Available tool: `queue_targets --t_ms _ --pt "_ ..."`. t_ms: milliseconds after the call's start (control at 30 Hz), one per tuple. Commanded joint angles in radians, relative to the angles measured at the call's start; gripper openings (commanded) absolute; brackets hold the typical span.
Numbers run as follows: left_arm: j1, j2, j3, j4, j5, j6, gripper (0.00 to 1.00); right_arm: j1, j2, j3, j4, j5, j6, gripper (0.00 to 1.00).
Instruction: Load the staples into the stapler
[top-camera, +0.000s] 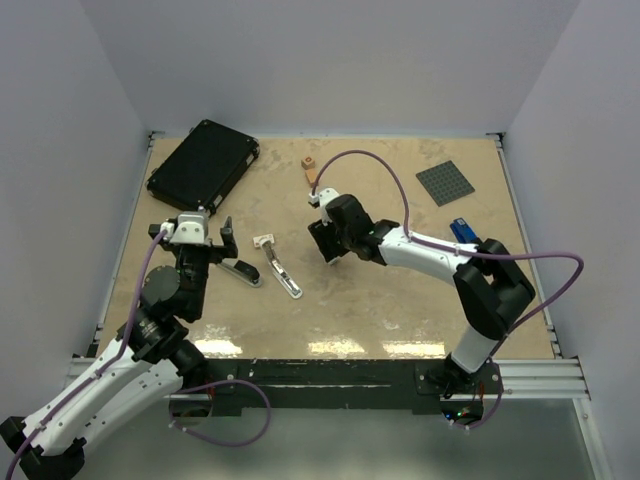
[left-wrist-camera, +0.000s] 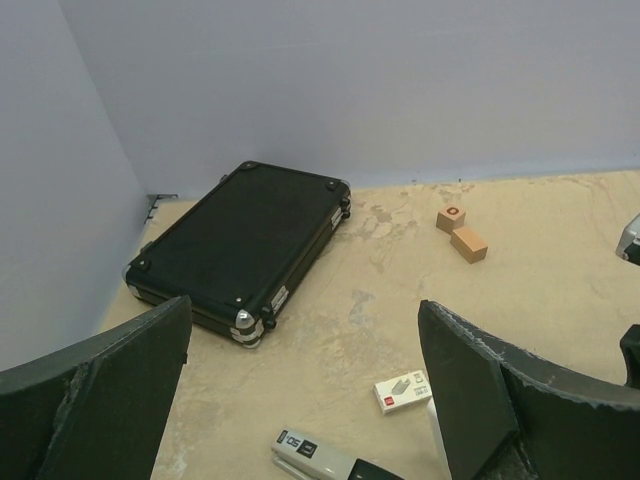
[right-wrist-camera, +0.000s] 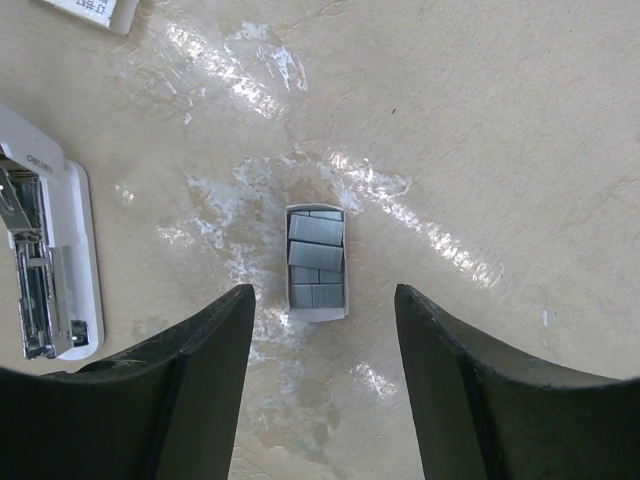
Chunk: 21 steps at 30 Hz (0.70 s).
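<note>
1. My right pincer (top-camera: 328, 252) pointed down at the middle of the table (top-camera: 390, 305), its jaws partly apart and gripping nothing. In the right wrist view its fingers (right-wrist-camera: 195, 385) stood on either side of the near end of a small white tray (right-wrist-camera: 318, 315) holding the staples (right-wrist-camera: 316, 258), clear of it on both sides.
2. My left pincer (left-wrist-camera: 305, 303) was spread wide and empty. The stapler (left-wrist-camera: 318, 457), silver with a black top, lay flat just below its gap.
3. The black case (top-camera: 203, 165) filled the far left corner, close to both walls. A grey studded baseplate (top-camera: 445, 183) lay near the far right rim, and a small bright blue object (top-camera: 461, 229) sat just beside my right forearm.
4. The widest bare stretches ran along the near edge between my two arms and behind my right pincer toward the back wall.
5. Between the pincers it was crowded. A white bar carrying a metal rail (top-camera: 283, 273) lay between the stapler and my right pincer, with a small white staple box (top-camera: 263, 240) near its far end.
6. The top view hid the staples under my right pincer, and only the right wrist view showed them, as several grey strips, one of them skewed.
7. The left wrist view showed the box's red end and two wooden blocks (left-wrist-camera: 462, 235) just beside each other, while my left pincer's right finger hid most of the white bar.
8. I could not tell whether my right fingertips touched the table.
</note>
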Motion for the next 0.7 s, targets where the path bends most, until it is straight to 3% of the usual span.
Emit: queue_targets --t_ms 0,133,433,667 --pt "0.006 0.002 0.016 0.007 0.012 -0.015 1.0 -0.021 0.01 -0.009 0.018 -0.014 -0.015 0.62" --pt "0.007 0.0 0.014 0.006 0.012 -0.016 1.0 -0.044 0.024 -0.012 0.034 -0.084 -0.013 0.62" --pt "0.006 -0.005 0.016 0.006 0.018 -0.016 1.0 -0.051 0.096 -0.033 0.071 -0.193 0.014 0.75" --pt "0.006 -0.006 0.016 0.006 0.018 -0.018 1.0 -0.048 0.119 -0.043 0.08 -0.216 0.016 0.75"
